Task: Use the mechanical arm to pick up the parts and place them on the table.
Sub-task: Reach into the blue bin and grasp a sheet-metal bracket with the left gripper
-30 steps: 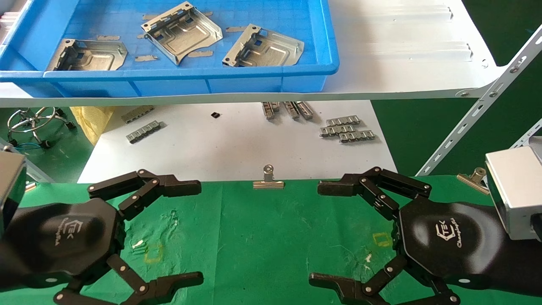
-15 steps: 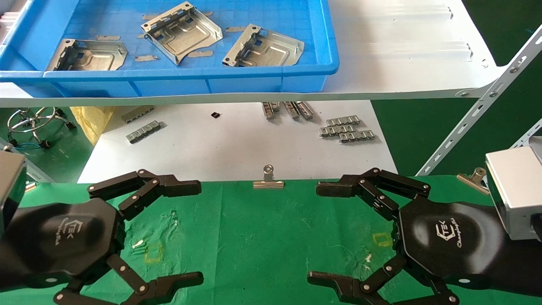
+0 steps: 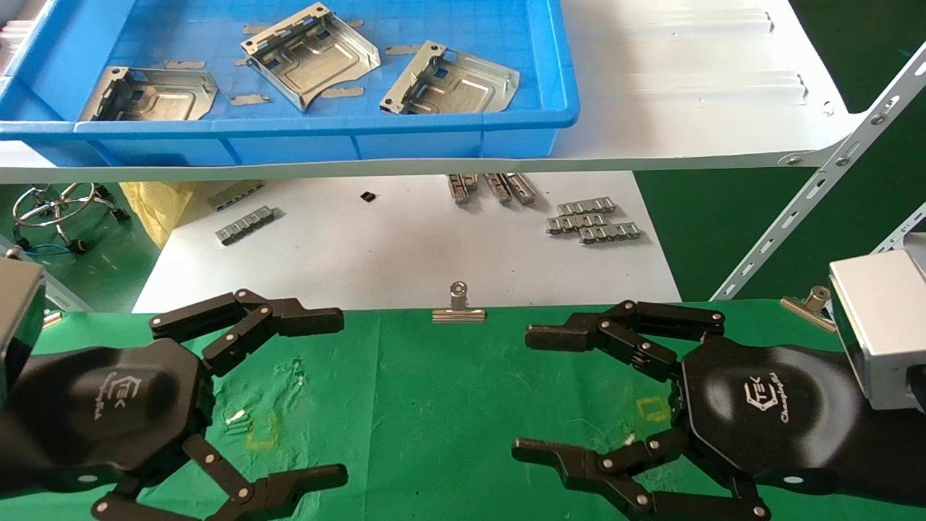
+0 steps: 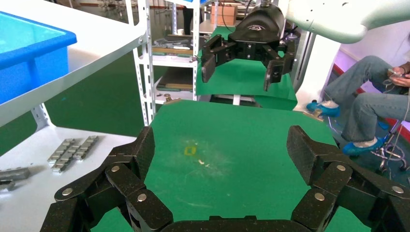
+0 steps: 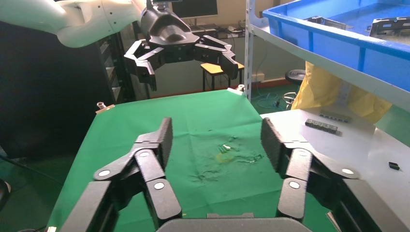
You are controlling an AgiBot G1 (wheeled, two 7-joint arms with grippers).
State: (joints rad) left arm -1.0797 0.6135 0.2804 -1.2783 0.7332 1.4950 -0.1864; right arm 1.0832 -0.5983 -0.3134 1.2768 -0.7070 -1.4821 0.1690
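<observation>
Three silvery stamped parts lie in a blue tray (image 3: 325,126) on the shelf at the back: one at the left (image 3: 148,94), one in the middle (image 3: 311,52), one at the right (image 3: 452,81). The table (image 3: 434,405) is green cloth with small yellow square marks. My left gripper (image 3: 341,398) hovers open and empty over its left side, and shows in its own wrist view (image 4: 220,150). My right gripper (image 3: 524,394) hovers open and empty over the right side, and shows in its own wrist view (image 5: 216,137). Both point toward the table's middle.
The white shelf board (image 3: 687,87) overhangs a white sheet with small grey ribbed strips (image 3: 593,221). A silver binder clip (image 3: 458,307) grips the cloth's far edge. A slanted shelf bracket (image 3: 817,188) stands at the right. A seated person (image 4: 372,111) is beyond the table.
My right gripper's fingers have drawn somewhat closer together and its tips have shifted slightly toward the table's middle. The left gripper and the parts have not moved.
</observation>
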